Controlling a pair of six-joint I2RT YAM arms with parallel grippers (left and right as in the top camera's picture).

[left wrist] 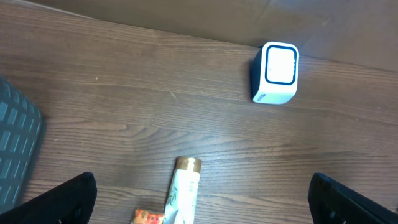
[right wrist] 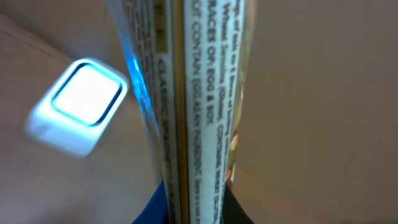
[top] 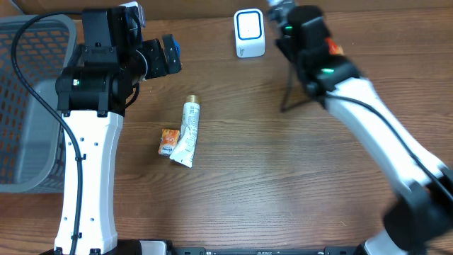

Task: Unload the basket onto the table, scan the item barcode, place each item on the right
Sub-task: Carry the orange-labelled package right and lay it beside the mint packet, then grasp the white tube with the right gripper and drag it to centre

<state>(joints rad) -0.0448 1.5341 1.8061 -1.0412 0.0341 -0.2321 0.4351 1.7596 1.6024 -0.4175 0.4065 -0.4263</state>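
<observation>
Right gripper (right wrist: 186, 208) clenched on thin printed packet (right wrist: 186, 93), held edge-on and upright near lit scanner (top: 249, 33). Left gripper (top: 161, 58) spread wide, grasping nothing, above table (top: 283, 184). 2 items lie touching beside left arm: tube (top: 188, 131), orange sachet (top: 168, 142).
</observation>
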